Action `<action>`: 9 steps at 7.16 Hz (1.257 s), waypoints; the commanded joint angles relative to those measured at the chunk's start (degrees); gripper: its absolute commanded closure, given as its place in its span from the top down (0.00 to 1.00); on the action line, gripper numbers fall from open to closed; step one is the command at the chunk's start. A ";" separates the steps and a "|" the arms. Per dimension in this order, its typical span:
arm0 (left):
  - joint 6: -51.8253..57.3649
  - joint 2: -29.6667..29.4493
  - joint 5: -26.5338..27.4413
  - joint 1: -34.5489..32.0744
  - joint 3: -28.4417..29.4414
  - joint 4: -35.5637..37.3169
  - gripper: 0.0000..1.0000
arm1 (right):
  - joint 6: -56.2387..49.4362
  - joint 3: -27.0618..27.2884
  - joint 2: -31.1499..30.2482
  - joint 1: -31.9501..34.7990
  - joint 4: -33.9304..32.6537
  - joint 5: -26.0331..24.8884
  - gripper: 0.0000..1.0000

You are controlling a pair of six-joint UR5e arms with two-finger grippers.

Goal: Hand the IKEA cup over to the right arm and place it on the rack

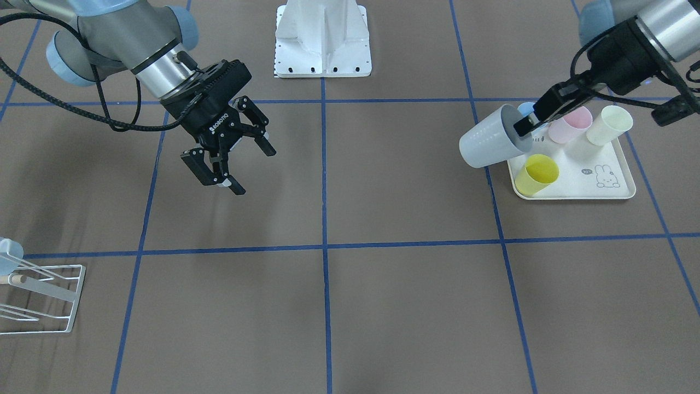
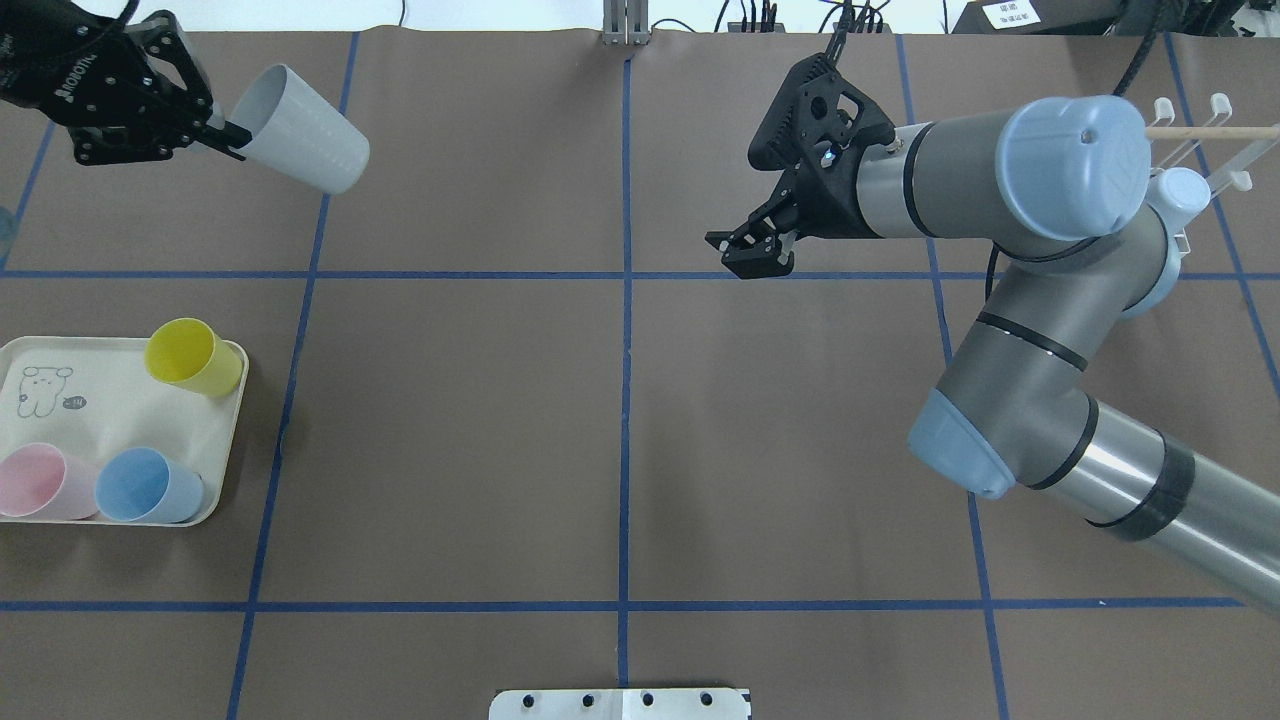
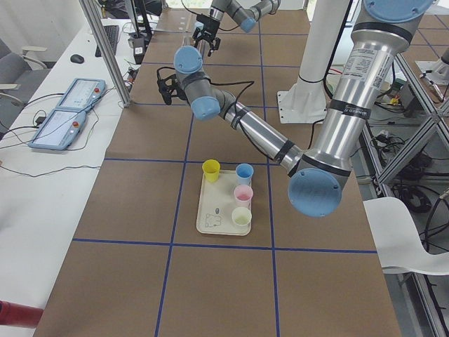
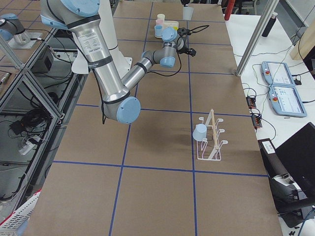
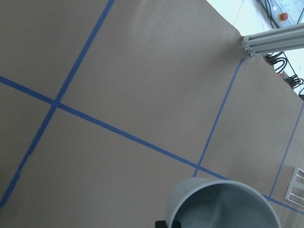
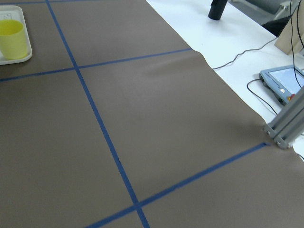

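L gripper [image 1: 522, 129] pinches grey cup [image 1: 484, 145] rim; rack [image 1: 54, 288] partly cut off

Bright, even overhead light, soft faint shadows on the brown table [image 1: 383, 306], all views sharp.

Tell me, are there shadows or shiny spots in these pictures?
Front-facing view: a faint shadow lies on the table below the right gripper. Overhead view: light gleams on bare metal of the right arm. Left wrist view: sharp, the grey cup cropped at the bottom.
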 commanded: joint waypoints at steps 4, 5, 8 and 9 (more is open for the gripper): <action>-6.80 -9.53 6.11 10.74 1.28 0.04 0.00 | 0.77 -6.52 5.74 -8.93 14.23 -14.38 0.99; -7.24 -10.50 6.82 11.44 2.16 0.04 0.00 | 0.77 -6.17 6.00 -10.16 14.32 -14.76 0.99; -7.16 -11.21 6.83 11.72 3.04 0.04 0.00 | 0.68 -5.99 5.92 -12.19 19.31 -14.76 0.99; -7.07 -11.21 6.92 12.24 3.04 0.04 0.00 | 0.68 -5.81 6.09 -12.28 19.33 -14.85 0.99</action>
